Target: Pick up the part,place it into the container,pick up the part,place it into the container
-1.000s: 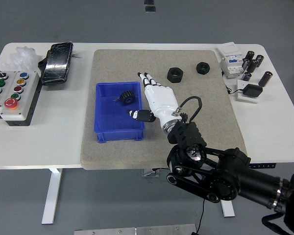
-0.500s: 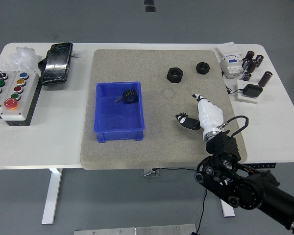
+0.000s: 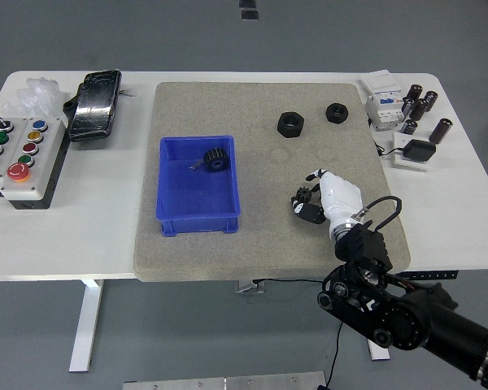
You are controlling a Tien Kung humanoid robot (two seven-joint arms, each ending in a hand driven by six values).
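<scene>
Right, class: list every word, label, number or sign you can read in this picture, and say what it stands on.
None can be read.
White electrical module: has markings on its face, too small and blurred to read.
Button box: coloured buttons only, with no legible labels.
Black cylinders: any print is too small to tell.
Blue container, the gear in it, two black nuts: no text visible.

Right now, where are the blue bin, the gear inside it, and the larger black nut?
blue bin (image 3: pixel 169 185), head view, bare floor on the left
gear (image 3: pixel 215 160), head view, its toothed body
larger black nut (image 3: pixel 290 124), head view, its rim
</scene>
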